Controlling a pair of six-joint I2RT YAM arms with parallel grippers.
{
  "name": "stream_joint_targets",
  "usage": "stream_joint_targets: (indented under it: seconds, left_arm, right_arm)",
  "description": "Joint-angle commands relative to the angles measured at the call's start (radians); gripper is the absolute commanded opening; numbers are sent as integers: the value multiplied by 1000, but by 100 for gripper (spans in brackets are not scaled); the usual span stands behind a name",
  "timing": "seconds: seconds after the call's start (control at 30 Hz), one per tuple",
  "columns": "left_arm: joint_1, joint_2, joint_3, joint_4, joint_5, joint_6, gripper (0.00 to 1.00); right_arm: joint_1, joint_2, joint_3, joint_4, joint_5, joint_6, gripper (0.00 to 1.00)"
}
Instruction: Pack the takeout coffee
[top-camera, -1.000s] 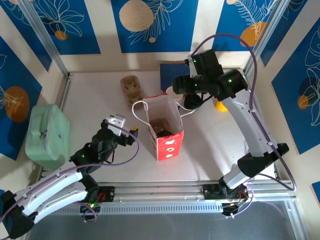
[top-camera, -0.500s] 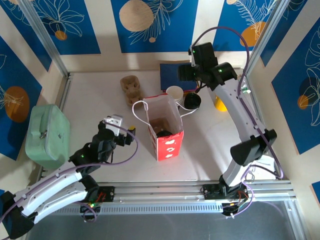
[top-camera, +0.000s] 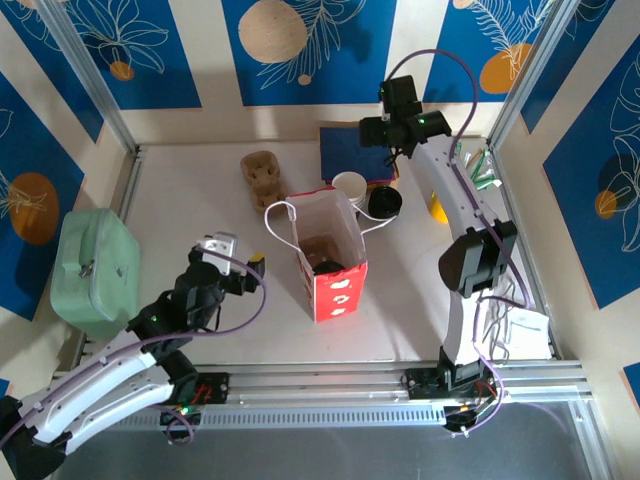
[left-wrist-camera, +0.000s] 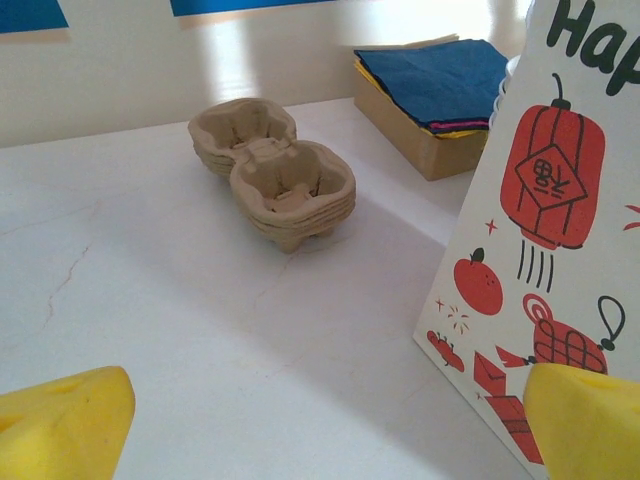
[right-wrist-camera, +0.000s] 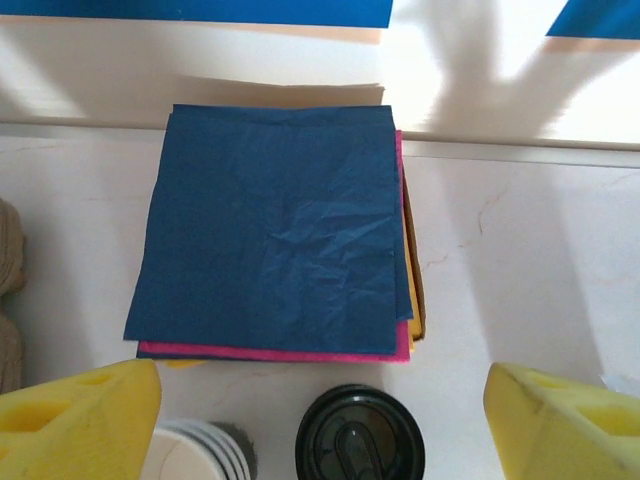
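The red-and-white paper bag stands open mid-table. Inside it a round black lid sits beside a brown carrier; I take it for the takeout coffee, its side hidden by the bag wall. My right gripper hangs open at the back, over the navy napkin stack, holding nothing. In the right wrist view the right gripper faces the napkin stack. My left gripper is open and empty, raised over the table left of the bag; the left gripper faces the back wall.
White lidless cups and the black lid stack stand behind the bag. Brown pulp carriers lie at the back left. A mint-green case sits at the left edge, a yellow object at the right.
The right arm has swung back from over the cups and bag to the napkin stack by the back wall, its gripper staying open. The left gripper has drawn slightly left.
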Motion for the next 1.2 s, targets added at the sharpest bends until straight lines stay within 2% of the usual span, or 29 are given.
stream_joint_targets:
  seconds: [0.0,0.2,0.4,0.77,0.93,1.17]
  left_arm:
    - [-8,-33,26,-39,-14,-34,99]
    - [-8,-64,21,-63,-23,-46,100]
    - [-9,-62,15,-54,-24,-52,100]
    - [-8,-15,11,-25,4,-68,100]
    - [-8,-17,-2,-12,2,-71,100]
    - [-8,-22,-5,-19,-3,-69,100]
  right_arm:
    - [-16,66,67,-16,4,16,85]
    - [-29,86,89,-47,-12,27,85]
    - [-36,-11,39,-98,-33,9,84]
    - [-181,-295,-330,28,-140,44,76]
    - [-255,-322,-382,29,-167,57,72]
    - [-289,-330,-429,32,-193,65,67]
